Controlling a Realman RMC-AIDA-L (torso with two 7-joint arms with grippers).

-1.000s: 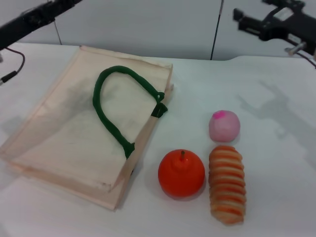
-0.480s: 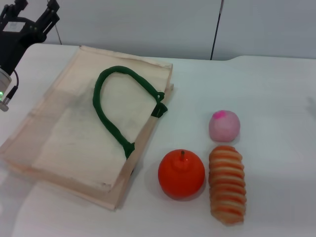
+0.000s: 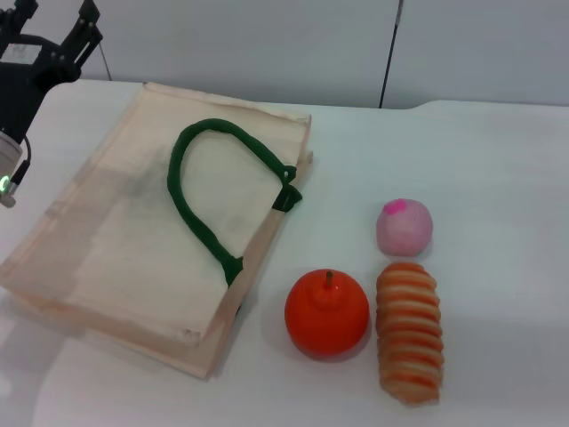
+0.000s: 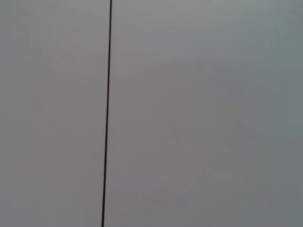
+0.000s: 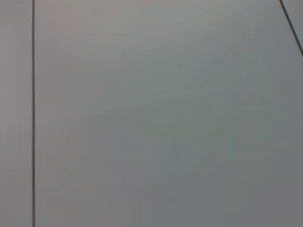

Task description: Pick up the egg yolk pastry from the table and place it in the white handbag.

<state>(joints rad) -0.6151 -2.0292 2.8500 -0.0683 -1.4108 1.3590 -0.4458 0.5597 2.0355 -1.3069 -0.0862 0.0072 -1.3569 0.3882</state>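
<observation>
The white handbag (image 3: 151, 240) lies flat on the left of the table, a cream cloth tote with a dark green looped handle (image 3: 209, 191) on top. The egg yolk pastry is the pink round piece right of the bag. My left gripper (image 3: 52, 16) is at the far left corner, above the table beside the bag's far left edge, with its fingers spread apart and nothing between them. My right gripper is out of view. Both wrist views show only a plain grey wall with a dark seam.
The pink round pastry with a magenta spot (image 3: 404, 227) sits right of the bag. An orange fruit (image 3: 326, 312) and an orange-striped bread roll (image 3: 409, 331) lie in front of it. The white table (image 3: 498, 178) runs to a grey wall behind.
The right arm has left the view from the top right. The left arm has swung in at the top left corner and shifted slightly further left since half a second ago.
</observation>
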